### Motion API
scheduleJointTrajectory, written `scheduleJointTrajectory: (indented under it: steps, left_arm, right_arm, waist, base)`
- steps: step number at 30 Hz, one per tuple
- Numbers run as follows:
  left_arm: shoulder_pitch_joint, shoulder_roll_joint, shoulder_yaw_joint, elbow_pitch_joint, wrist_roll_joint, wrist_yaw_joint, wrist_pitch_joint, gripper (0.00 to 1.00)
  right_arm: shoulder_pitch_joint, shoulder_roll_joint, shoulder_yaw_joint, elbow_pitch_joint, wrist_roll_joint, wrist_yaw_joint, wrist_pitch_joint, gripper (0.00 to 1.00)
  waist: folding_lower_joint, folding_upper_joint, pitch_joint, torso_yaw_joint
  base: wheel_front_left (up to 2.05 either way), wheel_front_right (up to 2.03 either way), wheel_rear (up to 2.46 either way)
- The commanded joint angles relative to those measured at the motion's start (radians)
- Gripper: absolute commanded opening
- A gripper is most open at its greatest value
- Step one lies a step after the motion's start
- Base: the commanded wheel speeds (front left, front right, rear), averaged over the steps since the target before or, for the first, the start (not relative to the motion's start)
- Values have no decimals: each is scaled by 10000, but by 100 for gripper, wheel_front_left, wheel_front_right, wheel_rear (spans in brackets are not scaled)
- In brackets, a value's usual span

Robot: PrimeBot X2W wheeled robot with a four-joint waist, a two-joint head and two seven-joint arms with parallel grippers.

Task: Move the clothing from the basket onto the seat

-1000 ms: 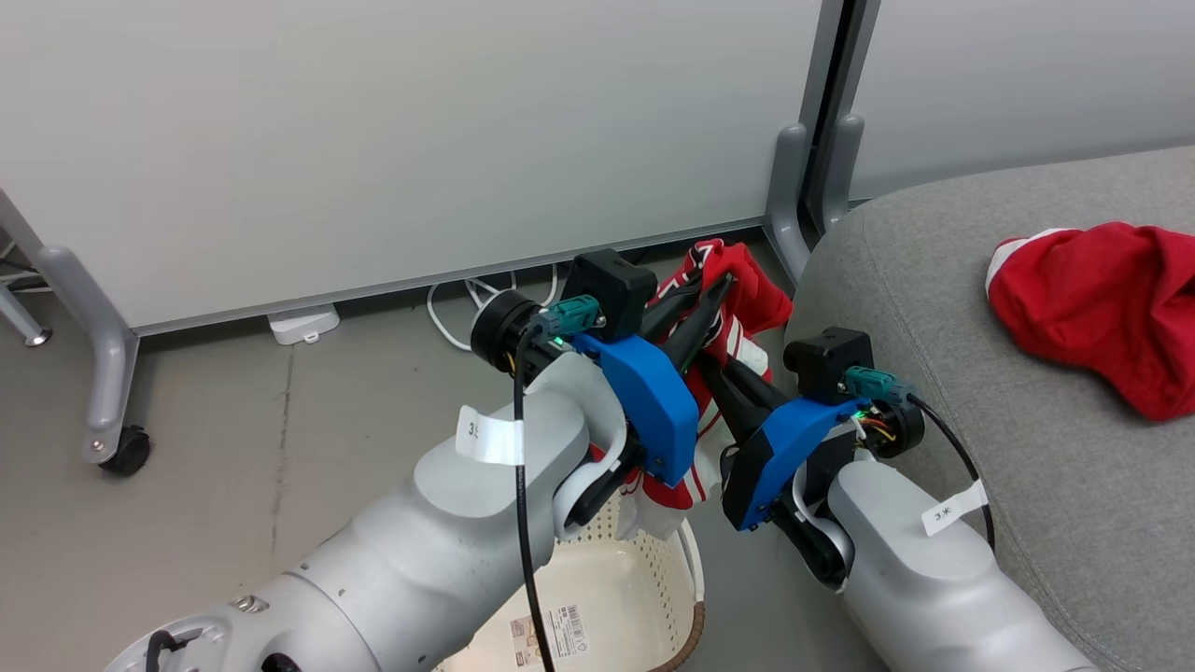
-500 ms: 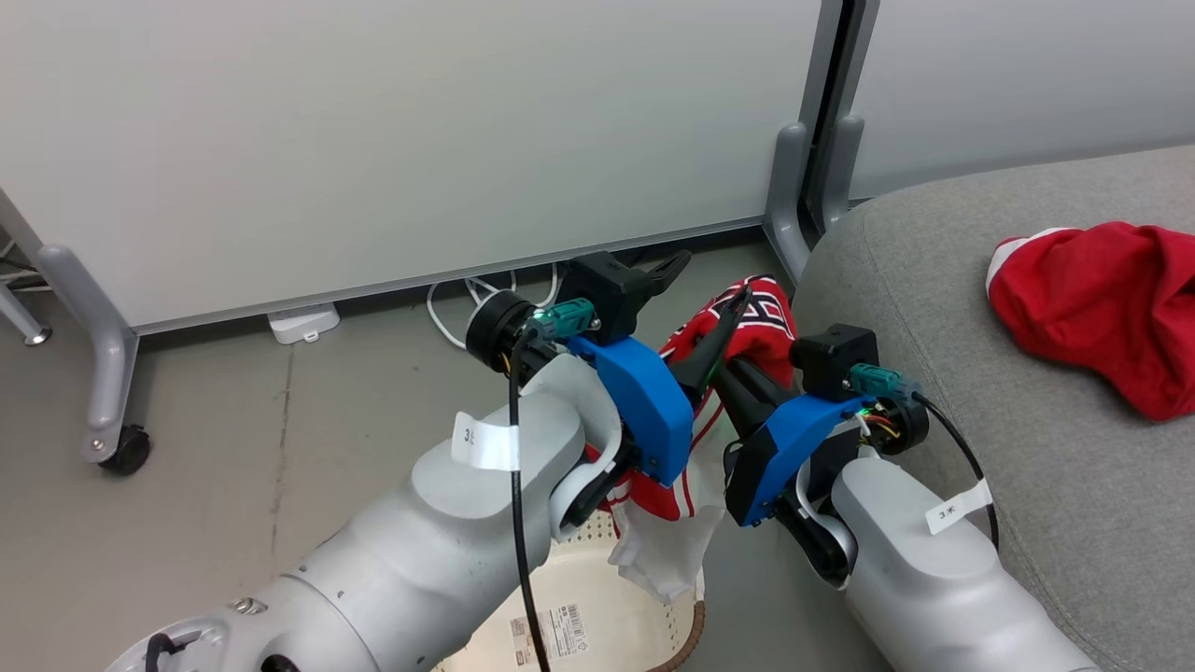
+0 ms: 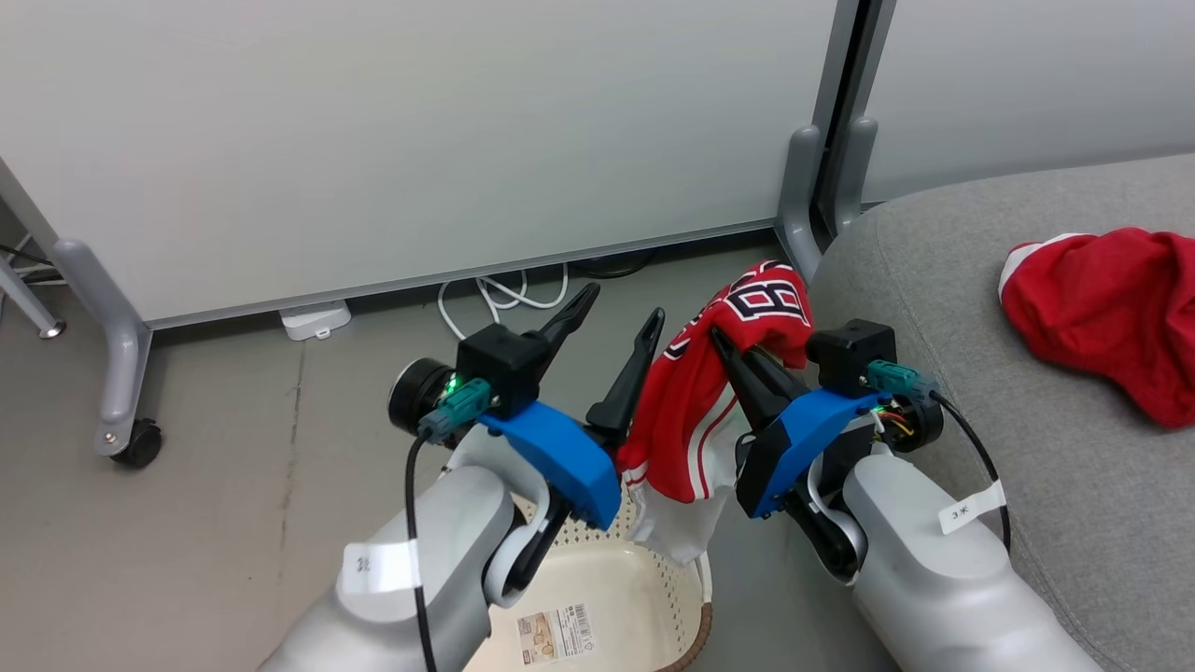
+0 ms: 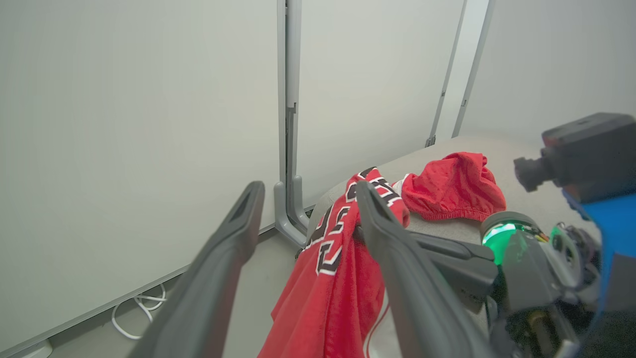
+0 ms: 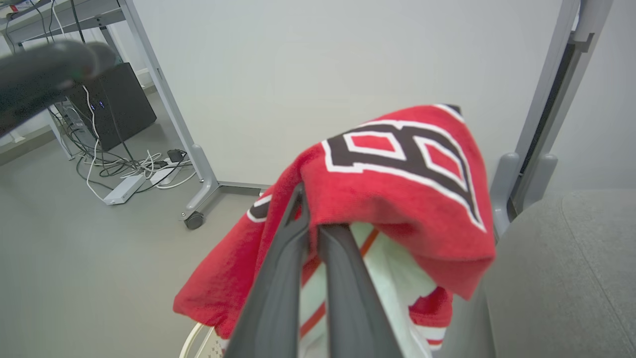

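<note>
My left claw (image 3: 625, 303) stands spread wide with nothing between its fingers, just left of the jersey. I judge it is open and empty so that one arm alone can carry the cloth across. Below it sits the basket (image 3: 597, 579), its cream floor bare where I can see it. The jersey's pale lower edge hangs over the basket's right rim.

The jersey (image 3: 691, 411) is in the air between my two claws, above the basket and not yet over the seat. It is draped over my right fingers like a towel on a peg. Its long axis runs nearly straight down, leaning from upper right to lower left in the head view. The fold with the black number is at the top, toward the seat, and the white-trimmed end points down at the basket.

My right claw (image 3: 724, 341) is pressed together, pinching the jersey just under that top fold. A high grip lets the rest hang free of the rim.

To the right lies the seat (image 3: 934, 271), close beside my right arm. The plain red garment (image 3: 1111, 308) already rests on it, well apart from the jersey.
</note>
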Motion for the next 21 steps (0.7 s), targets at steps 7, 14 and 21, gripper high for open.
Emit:
scheduleJointTrajectory:
  steps: [7,14,21]
  left_arm:
    - [1823,331,1814,-1024,1674,-225,-46,100]
    - [3218,356,3139,-1585,2993,-568,-45,100]
    - [4365,205,4052,-1944,3960,-775,-43,100]
  right_arm:
    - [214,-4,-304,-112,-250,1,-58,0]
    - [302,-4,-434,-136,-374,1,-58,0]
    - [374,-4,-556,-96,-433,1,-58,0]
  waist:
    - [0,0,0,78]
    - [0,0,-6,119]
    - [0,0,5,173]
  base:
    - [0,0,0]
    - [0,0,0]
    - [0,0,0]
